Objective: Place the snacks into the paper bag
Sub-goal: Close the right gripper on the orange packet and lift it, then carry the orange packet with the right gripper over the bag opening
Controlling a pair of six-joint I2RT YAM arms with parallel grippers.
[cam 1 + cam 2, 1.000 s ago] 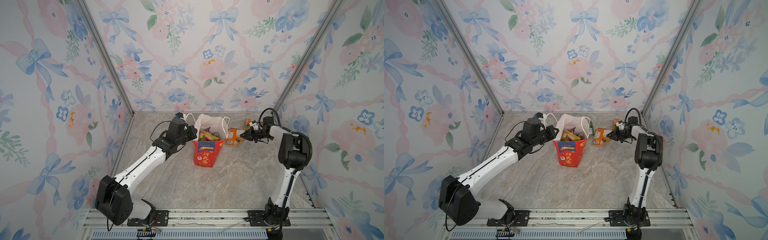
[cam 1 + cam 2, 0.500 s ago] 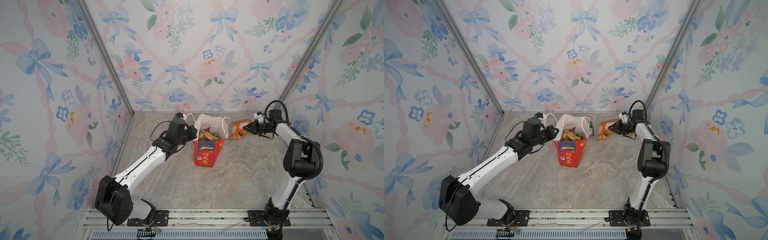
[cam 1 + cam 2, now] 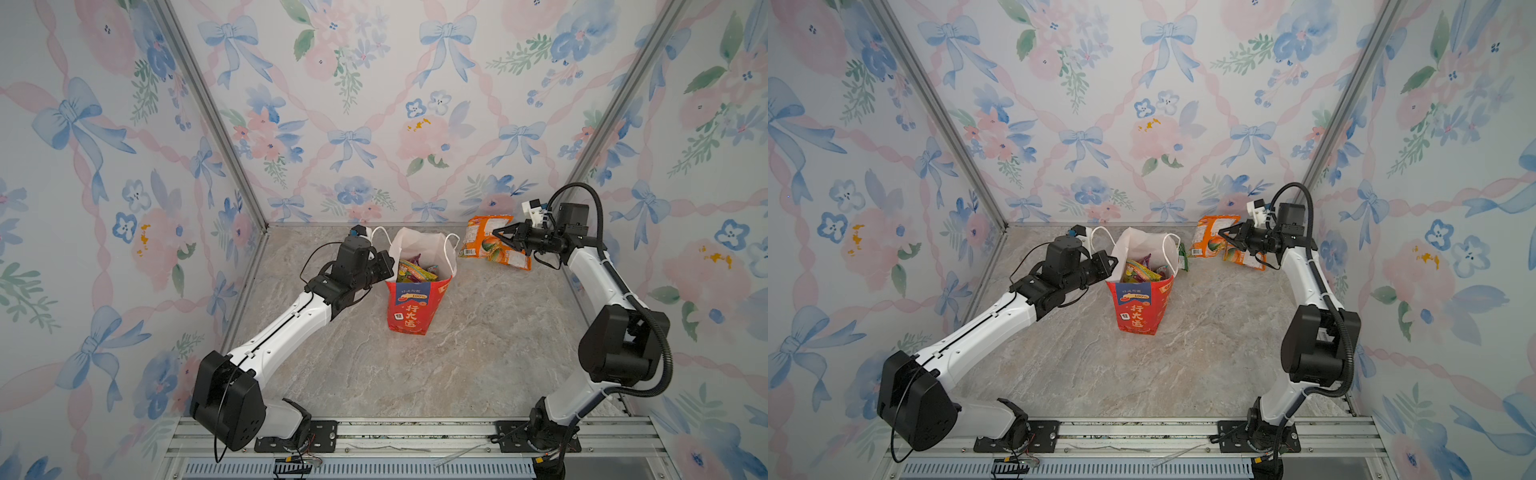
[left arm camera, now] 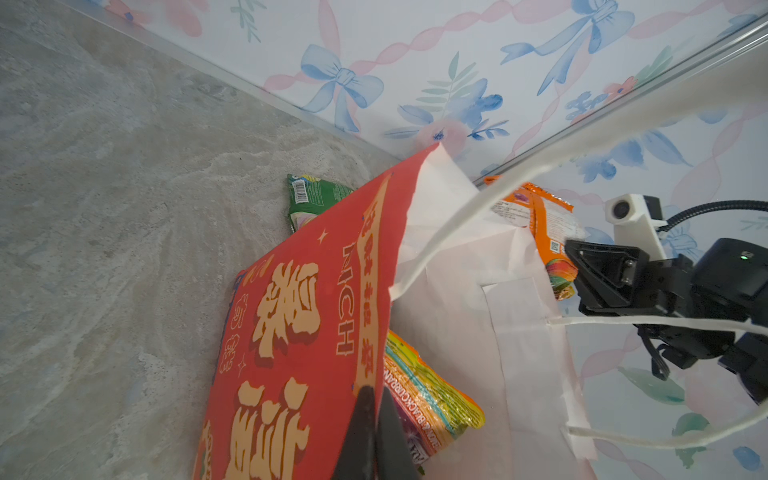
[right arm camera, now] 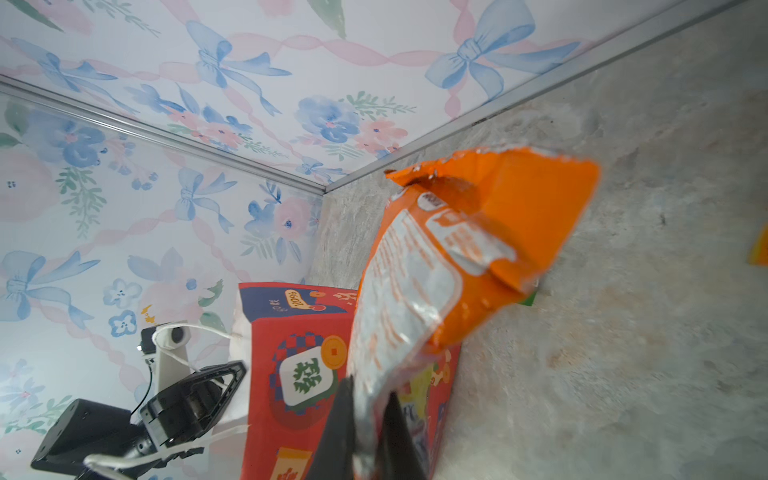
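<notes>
Paper bag (image 3: 409,309) stands upright near the middle of the worktop (image 3: 457,365), mouth open, with several bright packets (image 3: 415,270) lying inside it. Left pincer (image 3: 388,264) sits at nine o'clock of the bag's mouth, clamped tight on the red rim. The left wrist view shows its two black fingertips (image 4: 361,428) pinching the paper edge between them. Right pincer (image 3: 500,240) is at about two o'clock from the bag, near the back wall. It is closed on an orange packet (image 3: 478,232) that hangs clear of the worktop, nipped by one end in the right wrist view. A second orange packet (image 3: 515,261) lies on the worktop just below that pincer. A green packet (image 3: 1182,258) lies close behind the bag at one o'clock; whether it touches the bag's side I cannot tell.
</notes>
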